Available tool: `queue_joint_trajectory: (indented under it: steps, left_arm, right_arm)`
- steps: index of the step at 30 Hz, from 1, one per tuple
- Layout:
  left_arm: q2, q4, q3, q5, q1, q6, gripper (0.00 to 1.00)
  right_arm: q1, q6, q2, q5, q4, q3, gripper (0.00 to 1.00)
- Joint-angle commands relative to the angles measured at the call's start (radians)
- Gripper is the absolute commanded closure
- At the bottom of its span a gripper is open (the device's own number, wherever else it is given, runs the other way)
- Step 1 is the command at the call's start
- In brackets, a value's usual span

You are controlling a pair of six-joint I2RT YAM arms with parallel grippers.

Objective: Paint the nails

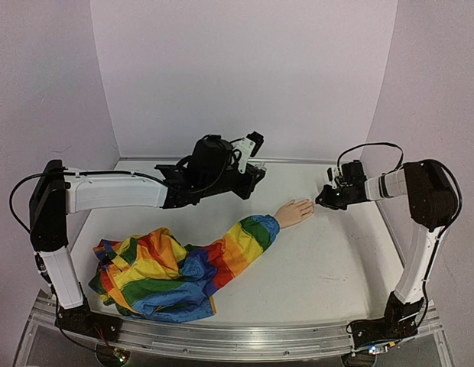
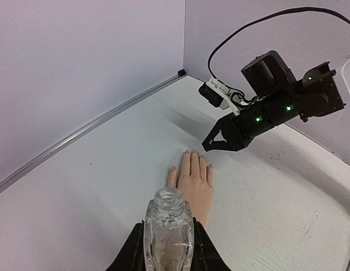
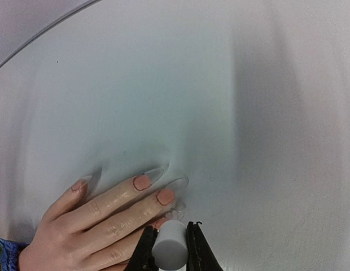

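As the left gripper (image 2: 168, 257) clamps it, the clear bottle (image 2: 168, 217) is uncapped.

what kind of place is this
Likely a robot lab test cell: left arm and right arm bolted at a white table, bare walls close around it, a mannequin hand as prop.

No legible text, label or sign anywhere.
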Motion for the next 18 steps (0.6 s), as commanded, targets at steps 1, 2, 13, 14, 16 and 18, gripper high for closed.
queue_joint_trajectory:
  steps: [1,2,13,14,16,18]
  left_arm:
    - [-0.059,0.059,0.006,0.0,-0.004,0.01,1.0]
    - [-0.06,0.059,0.006,0.0,-0.004,0.011,1.0]
    - [-0.062,0.059,0.0,-0.004,-0.004,0.013,1.0]
    - [-0.063,0.059,-0.001,-0.005,-0.003,0.013,1.0]
    - [-0.062,0.059,-0.001,-0.006,-0.004,0.014,1.0]
    - [-0.062,0.059,-0.001,-0.005,-0.004,0.014,1.0]
  right_arm:
    - [0.005,-0.003,0.02,0.006,-0.016,0.042,1.0]
    - [0.005,-0.004,0.022,0.006,-0.016,0.046,1.0]
    - [0.005,-0.004,0.038,0.016,-0.014,0.059,1.0]
    - [0.005,-0.004,0.039,0.018,-0.014,0.06,1.0]
    - [0.005,-0.004,0.04,0.021,-0.014,0.062,1.0]
    - [0.005,-0.003,0.042,0.026,-0.015,0.065,1.0]
